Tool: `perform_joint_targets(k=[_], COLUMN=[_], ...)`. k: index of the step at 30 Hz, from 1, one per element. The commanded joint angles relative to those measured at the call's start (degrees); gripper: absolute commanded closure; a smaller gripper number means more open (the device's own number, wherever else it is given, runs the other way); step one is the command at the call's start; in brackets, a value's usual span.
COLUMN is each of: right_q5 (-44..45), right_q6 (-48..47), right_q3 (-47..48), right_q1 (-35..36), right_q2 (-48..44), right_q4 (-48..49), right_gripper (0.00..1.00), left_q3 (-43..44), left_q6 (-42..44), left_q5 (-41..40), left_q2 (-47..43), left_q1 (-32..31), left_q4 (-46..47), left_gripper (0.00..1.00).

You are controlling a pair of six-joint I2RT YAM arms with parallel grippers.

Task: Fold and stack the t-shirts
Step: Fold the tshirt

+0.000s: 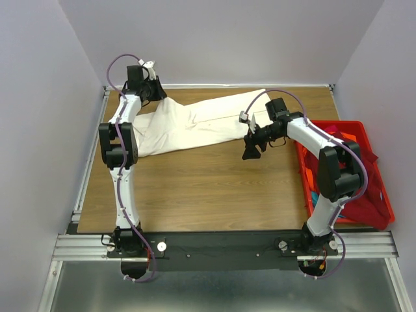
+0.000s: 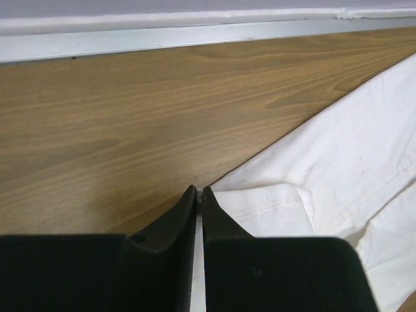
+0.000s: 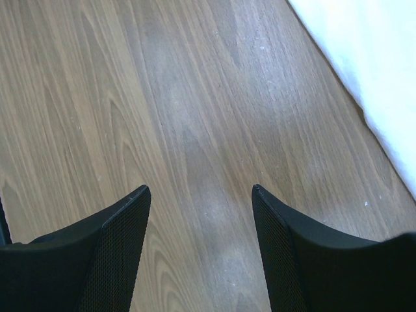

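Observation:
A cream-white t-shirt (image 1: 195, 123) lies spread in a long band across the far half of the wooden table. At its far left corner my left gripper (image 1: 151, 96) is shut on the shirt. In the left wrist view the gripper (image 2: 199, 190) shows a thin strip of the white cloth (image 2: 351, 149) pinched between the fingers. My right gripper (image 1: 250, 151) hangs open over bare wood just off the shirt's near edge, toward its right end. The right wrist view shows that gripper (image 3: 201, 188) holding nothing, with the shirt's edge (image 3: 370, 52) at the upper right. A dark red t-shirt (image 1: 354, 201) fills the crate.
A red plastic crate (image 1: 383, 195) stands at the table's right edge, with orange (image 1: 311, 175) and teal (image 1: 314, 198) cloth showing inside. A metal rail (image 2: 195, 39) runs along the far edge by the left gripper. Grey walls close in on three sides.

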Motion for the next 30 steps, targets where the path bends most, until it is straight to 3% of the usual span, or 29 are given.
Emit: perform_joint_targets(k=[1, 6, 7, 8, 10, 11, 13, 19, 24, 30], right_q5=[1.3, 3.5, 3.9, 4.6, 5.1, 5.9, 6.9, 15.6, 23.1, 23.3], right_q6=[-1.4, -2.6, -2.9, -3.1, -3.6, -3.8, -4.3, -3.5, -1.1, 2.7], right_q3=[-0.9, -1.4, -1.5, -1.6, -1.6, -1.8, -1.9, -1.7, 1.8, 1.9], right_q1=[-0.3, -0.2, -0.3, -0.2, -0.3, -0.2, -0.2, -0.3, -0.2, -0.2], right_q2=[1.2, 1.1, 1.1, 1.0, 1.0, 1.0, 0.8, -0.2, 0.7, -0.1], right_q4=[-0.4, -0.3, -0.3, -0.3, -0.2, -0.1, 0.3, 5.5, 6.0, 6.1], right_gripper=[0.29, 0.29, 0.29, 0.29, 0.29, 0.29, 0.29, 0.29, 0.28, 0.29], left_q3=[1.0, -9.8, -12.4, -17.6, -23.4, -26.0, -35.5, -63.3, -78.2, -73.8], left_q6=[1.4, 2.7, 3.0, 3.2, 2.6, 0.8, -2.2, -16.2, -17.5, -11.0], left_q5=[-3.2, -19.2, -20.7, -21.8, -24.0, -24.2, -20.6, 4.0, -0.6, -5.2], left_q2=[-1.0, -14.3, -16.8, -19.4, -27.2, -29.6, -36.6, -50.5, -57.9, -50.3], left_q1=[-0.9, -0.7, -0.5, -0.3, 0.1, 1.0, 2.4, 13.1, 13.9, 14.4], left_q4=[-0.2, 5.9, 7.4, 8.5, 11.7, 12.0, 14.2, 25.3, 29.1, 22.1], left_gripper=[0.71, 0.47, 0.44, 0.29, 0.23, 0.13, 0.07, 0.06, 0.09, 0.21])
